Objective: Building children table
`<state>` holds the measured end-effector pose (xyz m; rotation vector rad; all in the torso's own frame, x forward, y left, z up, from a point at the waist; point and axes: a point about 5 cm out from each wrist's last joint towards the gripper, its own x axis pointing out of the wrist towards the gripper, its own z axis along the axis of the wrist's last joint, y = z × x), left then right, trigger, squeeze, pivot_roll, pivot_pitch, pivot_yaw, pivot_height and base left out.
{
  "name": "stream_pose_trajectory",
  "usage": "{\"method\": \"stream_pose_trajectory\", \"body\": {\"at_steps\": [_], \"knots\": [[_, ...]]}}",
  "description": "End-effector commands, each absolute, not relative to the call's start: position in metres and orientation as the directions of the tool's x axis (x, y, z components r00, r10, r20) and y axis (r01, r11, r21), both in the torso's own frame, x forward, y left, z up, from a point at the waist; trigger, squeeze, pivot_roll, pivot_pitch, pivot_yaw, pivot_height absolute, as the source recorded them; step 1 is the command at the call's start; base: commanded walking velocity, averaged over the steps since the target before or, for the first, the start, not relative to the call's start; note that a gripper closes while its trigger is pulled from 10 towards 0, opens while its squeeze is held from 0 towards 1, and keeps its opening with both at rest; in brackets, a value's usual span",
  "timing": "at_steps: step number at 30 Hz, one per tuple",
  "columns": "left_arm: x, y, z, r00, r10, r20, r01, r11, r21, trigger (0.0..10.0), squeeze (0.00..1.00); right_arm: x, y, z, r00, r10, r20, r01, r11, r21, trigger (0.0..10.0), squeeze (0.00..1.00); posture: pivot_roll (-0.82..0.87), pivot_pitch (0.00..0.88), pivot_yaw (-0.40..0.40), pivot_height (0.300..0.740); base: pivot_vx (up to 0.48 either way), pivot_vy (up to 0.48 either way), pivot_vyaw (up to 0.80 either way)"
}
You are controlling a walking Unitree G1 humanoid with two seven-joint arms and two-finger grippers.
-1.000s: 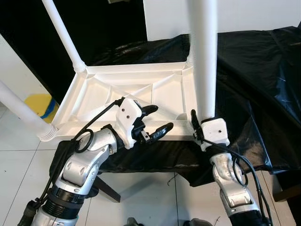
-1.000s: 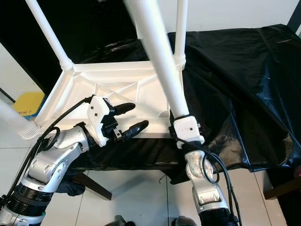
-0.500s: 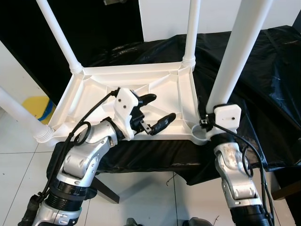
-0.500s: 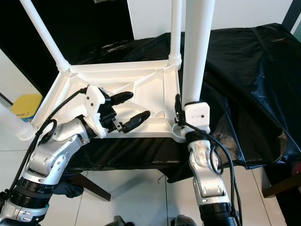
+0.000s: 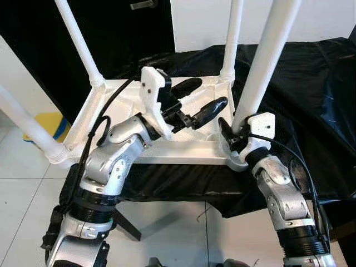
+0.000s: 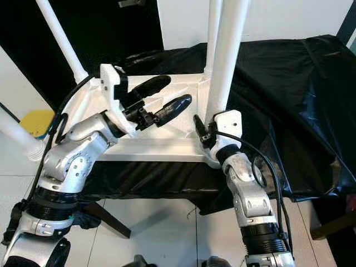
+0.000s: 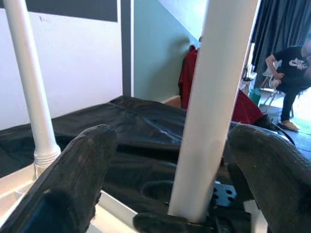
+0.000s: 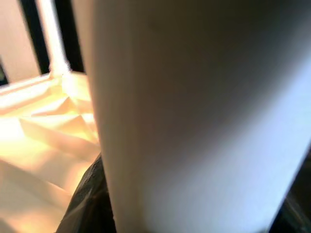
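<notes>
Lying upside down on a black plastic-sheet-covered surface: the white plastic children's table top, ribbed underside up. Three white round plastic legs already stand in its corner sockets — far-left leg, near-left leg, far-right leg.

Fourth white plastic leg is at the near-right corner, tilted slightly, lower end at the socket there. Whether it is fully seated I can't tell; the gripper hides the joint.

Right gripper is clamped round the base of that fourth leg, black fingers wrapped on it just above the corner. The right wrist view is mostly the white tube up close, with a dark finger edge below and the ribbed table underside beside it.

Left gripper hovers over the table's underside, fingers spread wide, holding nothing. It points toward the fourth leg; in the left wrist view that leg stands between the two black fingers but further out, not touching them. The far-right leg shows in the same view.

Beyond the black sheet: a seated person in a dark shirt and a red garment. White tiled floor below the table edge, with a yellow object on it to the left.
</notes>
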<state>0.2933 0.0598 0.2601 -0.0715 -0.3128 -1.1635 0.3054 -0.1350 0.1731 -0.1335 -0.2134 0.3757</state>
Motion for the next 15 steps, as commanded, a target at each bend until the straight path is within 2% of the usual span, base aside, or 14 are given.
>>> {"method": "stream_pose_trajectory", "body": {"at_steps": [1, 6, 9, 15], "knots": [[0.287, 0.054, 0.265, 0.214, -0.940, 0.264, 0.948, 0.265, 0.177, 10.0, 0.00, 0.308, -0.130, 0.172, 0.889, 0.431, 0.154, -0.398, 0.894, -0.207, 10.0, 0.00, -0.09, 0.000, 0.048, 0.740, 0.000, 0.000, 0.00], [0.286, 0.049, 0.267, 0.175, -0.948, 0.267, 0.959, 0.225, 0.171, 10.0, 0.00, 0.311, -0.131, 0.174, 0.873, 0.470, 0.132, -0.433, 0.870, -0.234, 10.0, 0.00, -0.10, 0.000, 0.051, 0.740, 0.000, 0.000, 0.00], [0.287, 0.044, 0.273, 0.137, -0.948, 0.286, 0.970, 0.187, 0.156, 10.0, 0.00, 0.310, -0.129, 0.176, 0.813, 0.572, 0.106, -0.524, 0.799, -0.295, 10.0, 0.00, -0.10, 0.000, 0.053, 0.740, 0.000, 0.000, 0.00], [0.285, 0.040, 0.279, 0.070, -0.947, 0.315, 0.984, 0.117, 0.135, 10.0, 0.00, 0.306, -0.129, 0.173, 0.743, 0.667, 0.051, -0.627, 0.720, -0.296, 10.0, 0.00, -0.11, 0.000, 0.052, 0.740, 0.000, 0.000, 0.00]]}}
